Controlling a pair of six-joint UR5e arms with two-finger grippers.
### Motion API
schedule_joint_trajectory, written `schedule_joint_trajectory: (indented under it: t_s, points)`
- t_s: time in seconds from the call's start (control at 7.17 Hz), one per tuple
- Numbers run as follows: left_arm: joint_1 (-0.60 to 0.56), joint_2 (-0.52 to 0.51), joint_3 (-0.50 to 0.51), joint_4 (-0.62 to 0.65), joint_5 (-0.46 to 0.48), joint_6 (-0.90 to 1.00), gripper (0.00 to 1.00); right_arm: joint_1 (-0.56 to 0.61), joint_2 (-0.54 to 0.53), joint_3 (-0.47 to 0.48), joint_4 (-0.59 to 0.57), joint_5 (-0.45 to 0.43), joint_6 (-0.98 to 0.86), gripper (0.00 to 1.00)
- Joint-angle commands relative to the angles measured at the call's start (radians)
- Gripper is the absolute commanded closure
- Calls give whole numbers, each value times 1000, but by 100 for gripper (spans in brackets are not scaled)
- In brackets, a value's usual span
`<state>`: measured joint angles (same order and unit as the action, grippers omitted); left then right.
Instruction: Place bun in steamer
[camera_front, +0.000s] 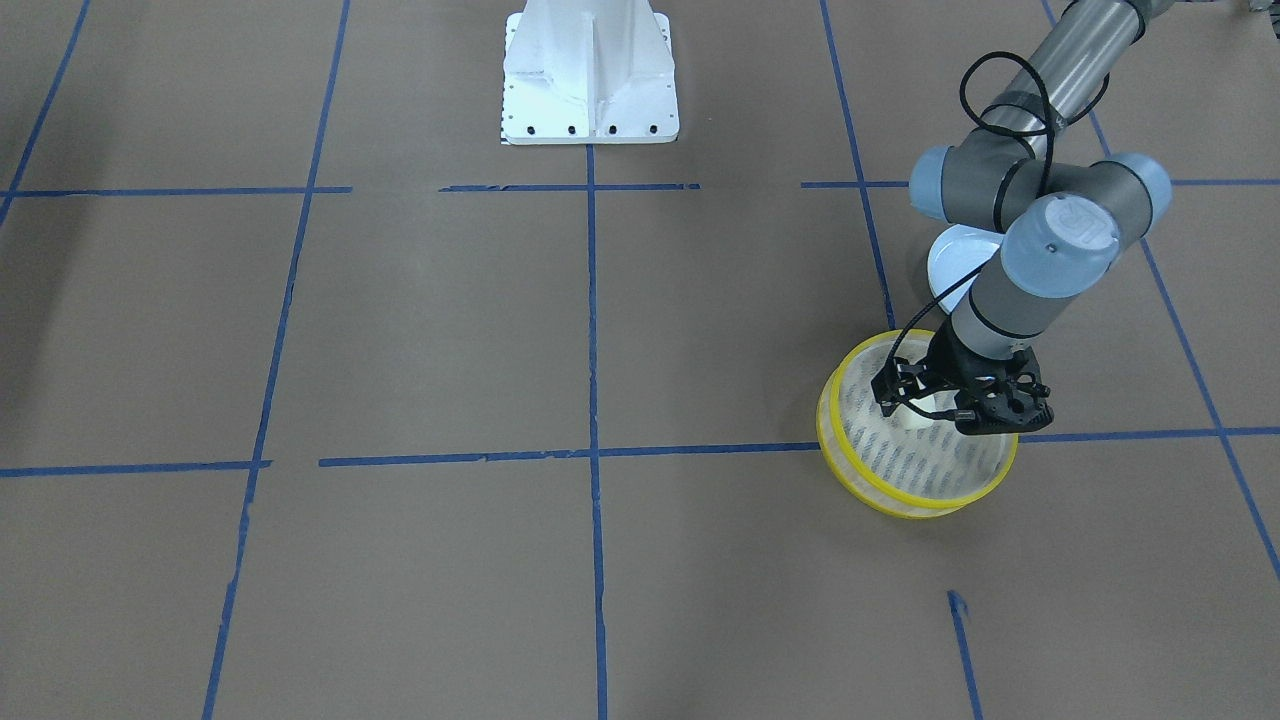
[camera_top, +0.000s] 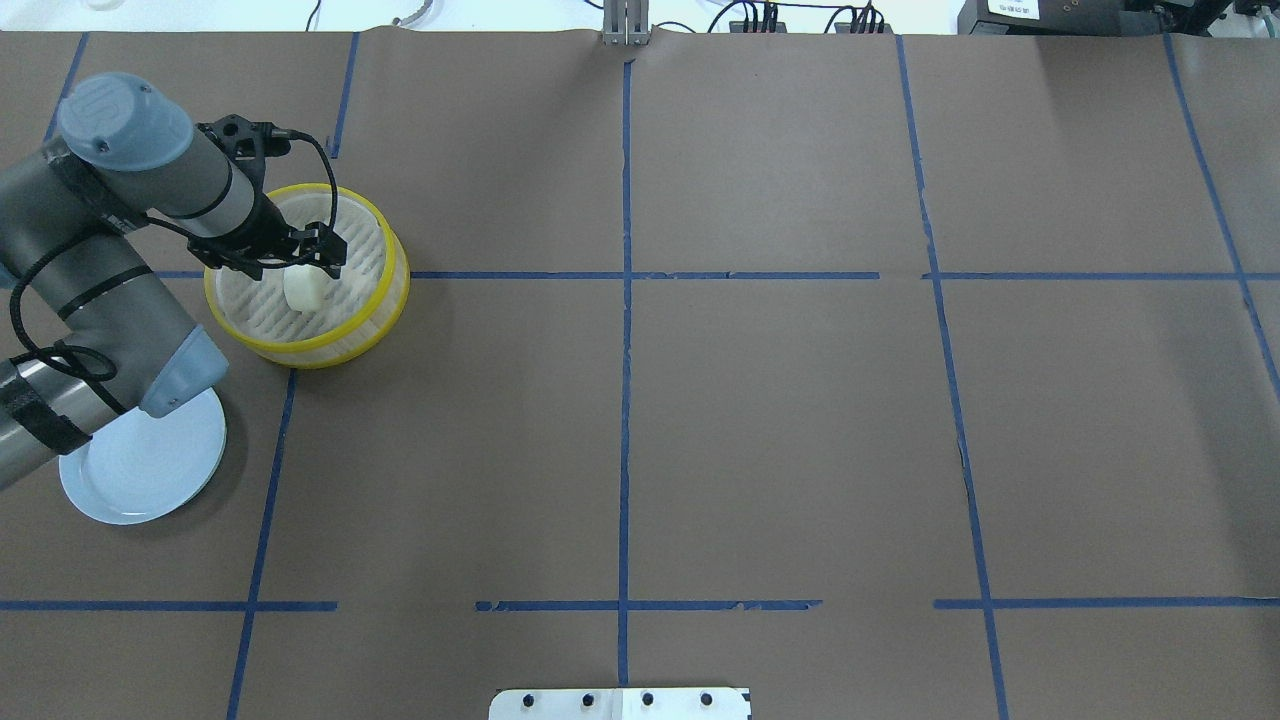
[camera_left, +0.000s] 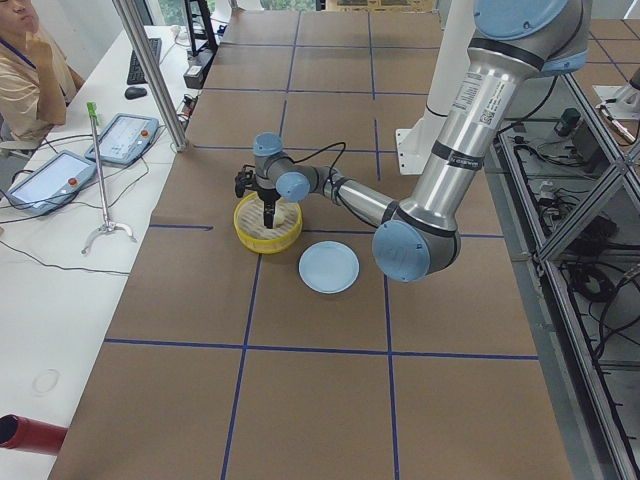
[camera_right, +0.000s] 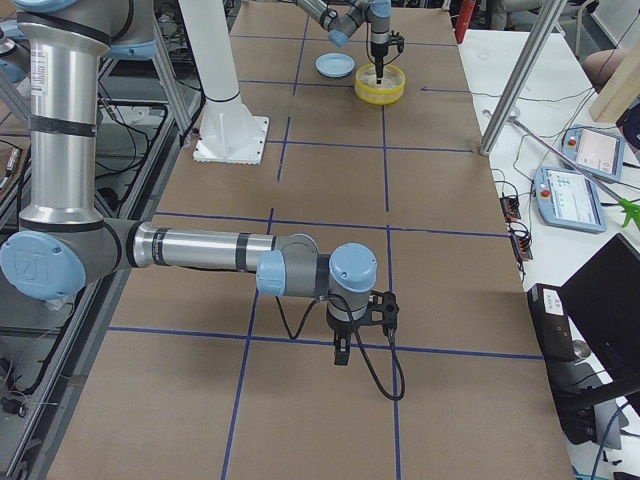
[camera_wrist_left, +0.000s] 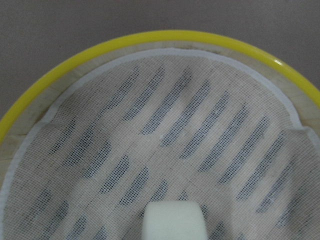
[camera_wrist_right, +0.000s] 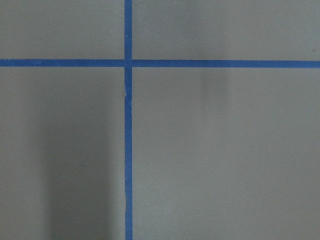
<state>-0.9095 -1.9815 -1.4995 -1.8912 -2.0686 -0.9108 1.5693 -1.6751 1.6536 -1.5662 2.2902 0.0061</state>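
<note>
The yellow-rimmed steamer (camera_top: 372, 300) stands on the table at the robot's left, and also shows in the front view (camera_front: 900, 498). My left gripper (camera_top: 292, 264) reaches down inside it, its fingers hidden under the wrist. The cream-white bun (camera_top: 302, 289) sits low on the slatted floor right under that gripper. In the left wrist view the bun (camera_wrist_left: 175, 221) is at the bottom centre over the mesh of the steamer (camera_wrist_left: 165, 36). The gripper is wide open over the bun. My right gripper (camera_right: 342, 348) shows only in the exterior right view, low over bare table; I cannot tell whether it is open or shut.
A pale blue plate (camera_top: 140, 470) lies empty beside the steamer, partly under my left arm's wrist. The white robot base (camera_front: 590, 80) stands at the table's edge. An operator (camera_left: 30, 70) sits at a side desk with tablets.
</note>
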Motion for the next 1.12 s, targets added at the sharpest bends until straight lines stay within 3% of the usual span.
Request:
schedule_joint_trajectory:
  t_s: [0.0,0.42,0.7,0.98]
  points:
    - [-159,24,-16,27,-33,196,2,0,0,0,0,0,0,0]
    - [-452,240,-31,26,-235,667,2,0,0,0,0,0,0,0]
    - [-633,277,22,96,-240,923,2,0,0,0,0,0,0,0]
    - [-693,282,25,244,-240,1010,1,0,0,0,0,0,0,0]
